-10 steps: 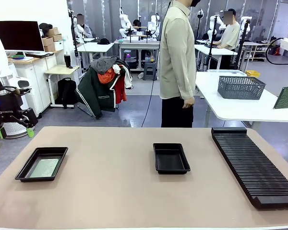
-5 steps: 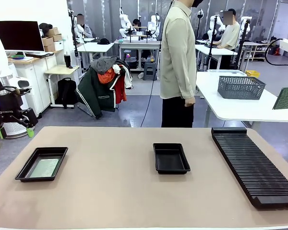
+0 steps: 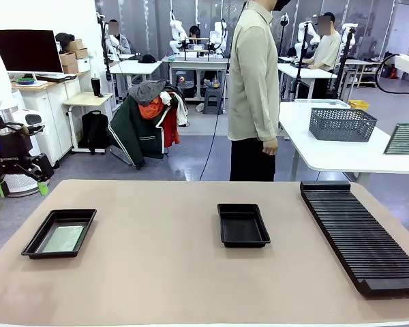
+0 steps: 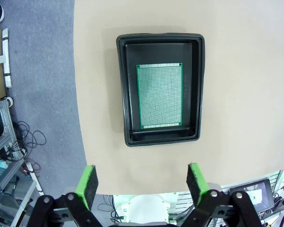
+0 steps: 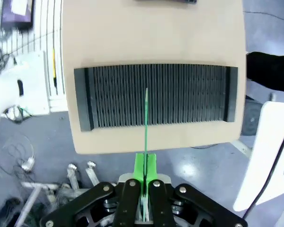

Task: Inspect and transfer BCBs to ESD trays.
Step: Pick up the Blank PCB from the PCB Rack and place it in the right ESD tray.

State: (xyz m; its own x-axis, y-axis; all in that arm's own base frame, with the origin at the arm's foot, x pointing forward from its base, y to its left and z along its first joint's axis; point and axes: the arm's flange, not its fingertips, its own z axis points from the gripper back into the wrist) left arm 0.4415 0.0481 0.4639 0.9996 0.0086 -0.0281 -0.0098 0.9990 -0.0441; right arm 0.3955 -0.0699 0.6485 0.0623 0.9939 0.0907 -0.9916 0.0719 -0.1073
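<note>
The left gripper (image 4: 142,182) is hanging spread and empty above the left tray (image 4: 123,90), where one board (image 4: 160,96) is lying flat. The middle tray (image 3: 223,225) is sitting bare. The right gripper (image 5: 145,166) is pinching another board (image 5: 146,118) edge-on over the rack (image 5: 189,94), probably for inspection.

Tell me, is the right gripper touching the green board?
Touching. The right wrist view shows the right gripper shut on the green board, pads against it.
</note>
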